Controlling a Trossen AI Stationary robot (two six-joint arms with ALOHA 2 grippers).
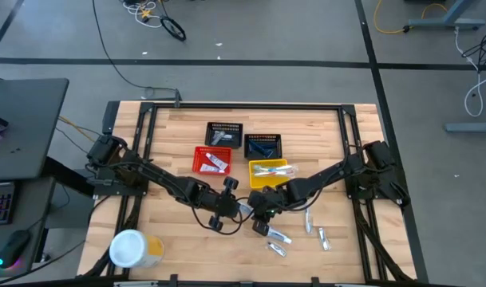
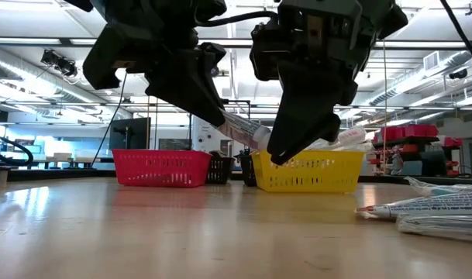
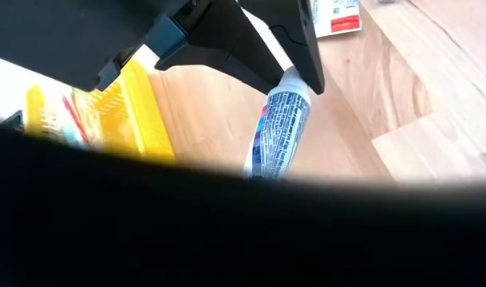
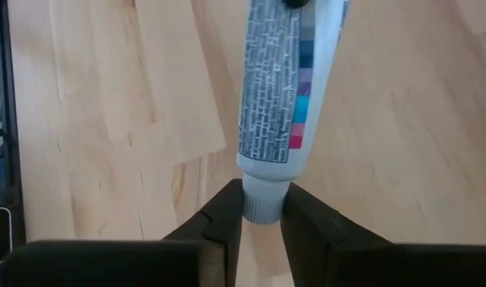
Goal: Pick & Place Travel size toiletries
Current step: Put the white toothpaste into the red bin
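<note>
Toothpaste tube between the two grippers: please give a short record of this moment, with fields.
held item: white toothpaste tube, above the table
right gripper: opening at the tube's cap end
left gripper: at the tube's other end, grip hidden
nearest basket: yellow basket
still loose: tubes on the table

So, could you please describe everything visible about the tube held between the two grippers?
The small white tube has dense dark print and a strip of coloured squares down one side. Its white cap sits between the fingers of the right gripper, now opening; the left gripper grips the opposite end. It hangs tilted above the table, before the yellow basket.
</note>
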